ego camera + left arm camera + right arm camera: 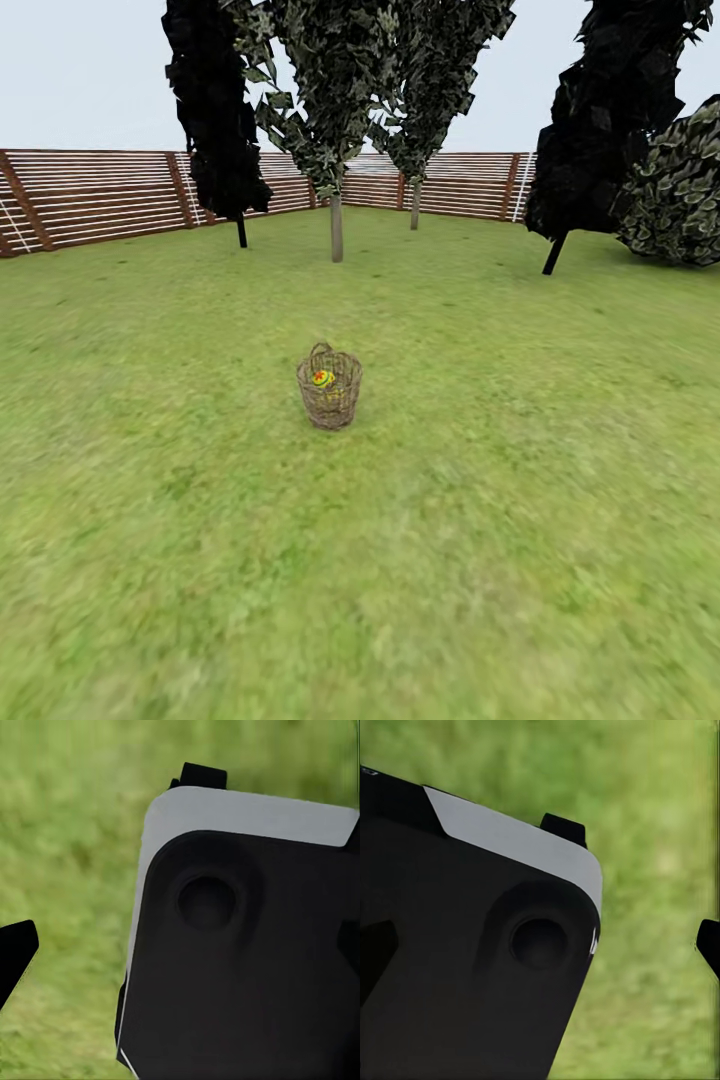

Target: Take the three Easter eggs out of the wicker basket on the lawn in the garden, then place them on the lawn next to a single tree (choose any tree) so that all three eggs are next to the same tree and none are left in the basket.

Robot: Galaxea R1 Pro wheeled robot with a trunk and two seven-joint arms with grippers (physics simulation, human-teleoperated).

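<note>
The wicker basket (330, 398) stands upright on the lawn (420, 580), a few metres ahead in the middle of the head view. One yellow and green Easter egg (322, 378) with a red star shows inside it; whatever else lies inside is hidden by the weave. A tree (337, 228) with a pale grey trunk rises behind the basket near the fence. In the left wrist view my left gripper (180, 952) hangs over grass, its fingertips (16, 954) wide apart and empty. My right gripper (540, 949) is likewise open, one dark fingertip (709, 945) at the picture's edge.
A second pale-trunked tree (415, 205) stands further back. Dark narrow trees (215, 110) (600, 120) flank them, and a leafy bush (680, 190) sits at the right. A brown slat fence (100, 195) closes the garden. A black and grey robot panel (247, 945) (472, 960) blocks much of both wrist views.
</note>
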